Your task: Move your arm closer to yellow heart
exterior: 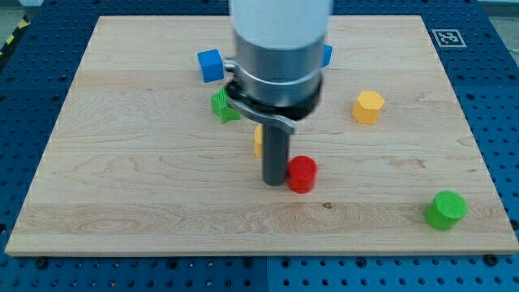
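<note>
A yellow block (258, 139), the yellow heart by the task's name, shows only as a sliver at the left of my rod, near the board's middle; its shape is mostly hidden. My tip (274, 182) rests on the board just below and right of it, very close. A red cylinder (302, 173) touches or nearly touches the rod's right side.
A green star-like block (224, 105) lies up-left of the rod. A blue cube (210, 65) is above it. A blue block (327, 55) peeks out right of the arm. A yellow hexagon block (368, 107) is at right, a green cylinder (445, 210) at bottom right.
</note>
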Controlling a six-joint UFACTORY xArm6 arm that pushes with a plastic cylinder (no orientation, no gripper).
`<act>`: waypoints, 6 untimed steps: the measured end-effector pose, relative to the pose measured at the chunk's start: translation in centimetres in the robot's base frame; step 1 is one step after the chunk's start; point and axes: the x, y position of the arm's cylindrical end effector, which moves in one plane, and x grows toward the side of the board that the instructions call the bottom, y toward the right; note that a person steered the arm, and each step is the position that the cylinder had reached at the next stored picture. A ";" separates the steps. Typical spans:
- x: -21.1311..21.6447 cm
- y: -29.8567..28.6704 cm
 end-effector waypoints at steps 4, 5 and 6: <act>1.5 3.5; 1.3 -5.3; -4.5 -7.8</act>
